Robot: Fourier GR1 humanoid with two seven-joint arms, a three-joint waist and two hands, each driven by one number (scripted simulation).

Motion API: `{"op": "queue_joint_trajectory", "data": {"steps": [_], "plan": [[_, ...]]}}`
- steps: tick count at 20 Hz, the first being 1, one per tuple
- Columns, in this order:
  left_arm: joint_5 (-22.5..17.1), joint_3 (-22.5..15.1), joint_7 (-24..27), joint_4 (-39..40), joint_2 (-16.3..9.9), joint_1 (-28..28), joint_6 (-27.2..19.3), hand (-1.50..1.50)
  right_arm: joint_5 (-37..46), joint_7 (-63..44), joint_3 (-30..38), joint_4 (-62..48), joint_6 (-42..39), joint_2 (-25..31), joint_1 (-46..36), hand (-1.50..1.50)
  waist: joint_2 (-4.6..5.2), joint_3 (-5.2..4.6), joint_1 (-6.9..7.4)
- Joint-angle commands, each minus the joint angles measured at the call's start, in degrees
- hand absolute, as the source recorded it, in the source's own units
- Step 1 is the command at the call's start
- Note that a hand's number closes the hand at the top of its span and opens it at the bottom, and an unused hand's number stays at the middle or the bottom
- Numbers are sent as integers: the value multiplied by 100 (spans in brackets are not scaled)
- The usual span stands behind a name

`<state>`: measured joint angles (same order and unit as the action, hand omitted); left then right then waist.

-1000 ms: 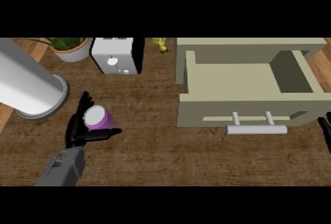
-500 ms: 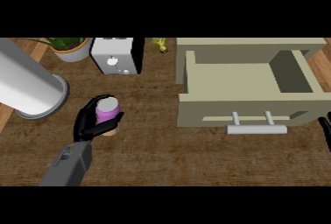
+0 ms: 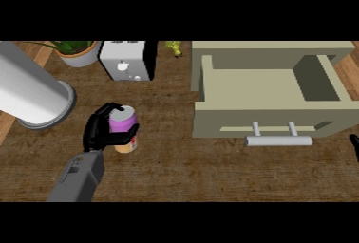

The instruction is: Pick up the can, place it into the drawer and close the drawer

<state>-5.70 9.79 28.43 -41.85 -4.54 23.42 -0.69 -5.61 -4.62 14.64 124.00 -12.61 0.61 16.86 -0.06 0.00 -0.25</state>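
A purple can [image 3: 123, 125] with a silver top and a tan lower part is held tilted just above the wooden counter, left of the middle. My left hand [image 3: 100, 133] is curled round it from the left, fingers and thumb wrapping its sides. The beige drawer [image 3: 265, 119] is pulled open at the right, its inside bare, with a grey bar handle [image 3: 278, 140] on its front. Only a dark sliver of my right hand [image 3: 354, 146] shows at the right edge, too little to tell its fingers.
A large grey cylinder [image 3: 32, 92] lies at the left. A white appliance [image 3: 127, 60] and a potted plant [image 3: 76, 51] stand at the back, with a small yellow thing [image 3: 173, 47] beside the drawer cabinet.
My left hand has closed round the can and tipped it, lifting it slightly toward the right. The drawer has stayed open and still.
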Motion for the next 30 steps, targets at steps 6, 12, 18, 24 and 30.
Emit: {"op": "queue_joint_trajectory", "data": {"steps": [6,12,18,24,30], "plan": [[-287,-55,-695,-1492,-131,-661,-90,150,-133,-115,108,149,-52,-42,65,-150,-3,1,12],[-175,-474,-1559,-2809,-106,-884,-155,150,-155,89,129,-33,42,76,42,-150,-5,2,15],[339,-1115,-2322,-3759,284,-537,-767,150,-229,-127,192,-17,89,175,-137,-150,-9,4,18],[550,-1444,-3270,-4013,443,282,-1194,150,-44,-114,-153,297,217,-56,158,-150,-5,1,-11],[657,-1596,-4106,-3828,451,1353,-1431,150,-52,-369,-75,503,172,1,96,-150,2,1,-36]]}}
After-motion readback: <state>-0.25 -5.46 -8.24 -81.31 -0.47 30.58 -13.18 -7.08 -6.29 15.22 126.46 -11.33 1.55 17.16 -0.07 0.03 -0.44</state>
